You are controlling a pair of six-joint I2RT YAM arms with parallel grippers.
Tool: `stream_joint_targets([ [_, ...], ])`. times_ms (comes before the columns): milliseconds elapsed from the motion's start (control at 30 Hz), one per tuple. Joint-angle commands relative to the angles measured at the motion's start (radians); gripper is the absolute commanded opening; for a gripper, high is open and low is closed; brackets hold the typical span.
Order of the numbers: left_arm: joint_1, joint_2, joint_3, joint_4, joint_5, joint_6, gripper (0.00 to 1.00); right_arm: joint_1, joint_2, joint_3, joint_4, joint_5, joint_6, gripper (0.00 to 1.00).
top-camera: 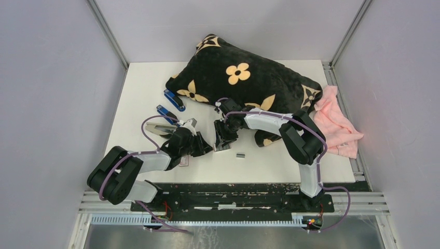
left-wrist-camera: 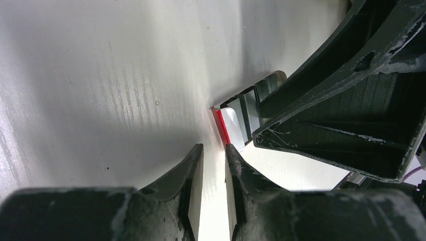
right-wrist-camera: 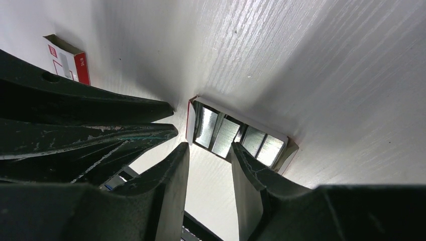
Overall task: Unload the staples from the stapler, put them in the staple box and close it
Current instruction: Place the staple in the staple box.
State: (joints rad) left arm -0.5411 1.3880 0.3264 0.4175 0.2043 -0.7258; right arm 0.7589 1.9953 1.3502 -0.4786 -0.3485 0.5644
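Grey walls enclose a white tabletop [top-camera: 145, 83], on which a black pillow [top-camera: 244, 80] with beige flowers is laid at the far side. A pink cloth [top-camera: 337, 122] is bunched at the pillow's right end. One blue stapler [top-camera: 175, 100] is seen beside the pillow's left corner, and a second blue stapler [top-camera: 167, 113] is set just in front of it.

Both arms are bent inward, so that the two grippers are brought close together near the middle of the tabletop. The left gripper [top-camera: 200, 147] [left-wrist-camera: 213, 148] is all but closed: only a thin slit is left between its fingers [left-wrist-camera: 196, 165], and nothing is held in it. The right gripper [top-camera: 223, 141] [right-wrist-camera: 208, 148] is held parted, with bare tabletop seen through the gap and nothing clasped.

A small open box [right-wrist-camera: 191, 120] with white and red walls is lying flat just past the tips of both grippers; its red edge [left-wrist-camera: 221, 125] is seen directly beyond the left fingertips. Silvery staple strips [right-wrist-camera: 224, 136] are packed side by side inside it. One loose staple strip [top-camera: 240, 155] is lying alone on the tabletop, near the front edge and just right of the right gripper. A second white-and-red box piece [right-wrist-camera: 68, 60] is lying apart from the open box, behind the left gripper as seen from the right wrist.
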Motion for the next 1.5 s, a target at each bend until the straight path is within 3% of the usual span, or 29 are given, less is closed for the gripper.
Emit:
stream_joint_targets([
  [0,-0.006,0.013,0.013,0.001,0.004,0.009,0.3,-0.003,0.008,0.013,0.021,-0.019,0.005,0.42],
  [1067,-0.011,0.032,0.018,0.012,0.021,0.008,0.31,-0.002,0.015,0.022,0.038,-0.055,-0.002,0.42],
  [1467,-0.01,-0.041,-0.005,0.012,0.017,-0.001,0.36,-0.022,-0.071,0.046,0.026,-0.129,-0.099,0.42],
])
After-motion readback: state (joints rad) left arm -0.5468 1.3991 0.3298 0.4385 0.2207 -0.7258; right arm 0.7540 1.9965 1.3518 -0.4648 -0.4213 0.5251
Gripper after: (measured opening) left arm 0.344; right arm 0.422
